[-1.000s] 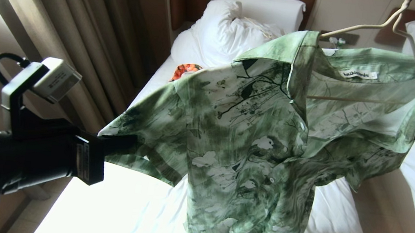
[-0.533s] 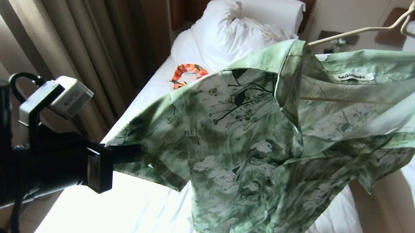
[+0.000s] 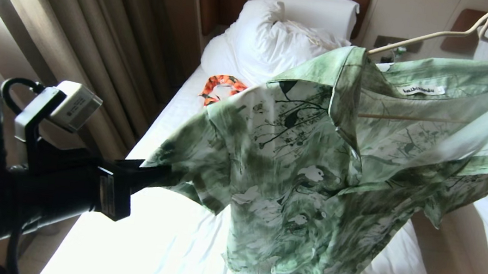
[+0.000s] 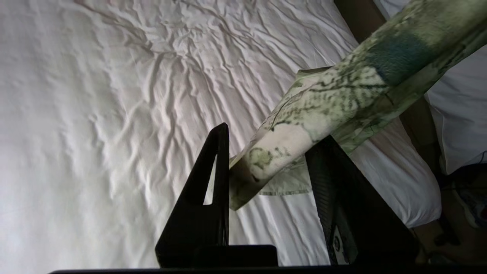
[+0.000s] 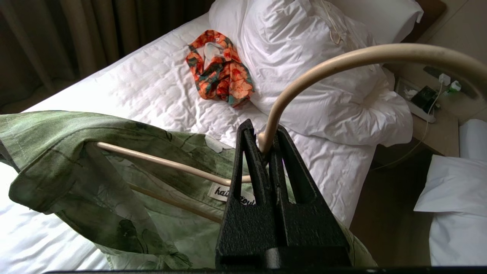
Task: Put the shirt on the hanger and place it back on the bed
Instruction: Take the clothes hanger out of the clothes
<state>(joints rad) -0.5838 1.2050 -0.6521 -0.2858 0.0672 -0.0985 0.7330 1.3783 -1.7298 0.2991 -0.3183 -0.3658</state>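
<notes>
Shirt point(image 3: 314, 173) is on the hanger point(image 3: 428, 36), both held in the air above the bed point(image 3: 156, 247), over its foot half toward the right edge. Step in hand looks like letting go of the sleeve so the shirt hangs free. Left gripper point(image 4: 266, 167): jaws parted, sleeve hem lying loose between them, touching the inner face of one finger but not pinched. Right gripper point(image 5: 264, 146): pressed tight on the hanger wire at the base of the hook, carrying the whole load. Next move probably needs the left arm pulled clear of the sleeve, then the right to lower hanger and shirt flat onto the sheet.
</notes>
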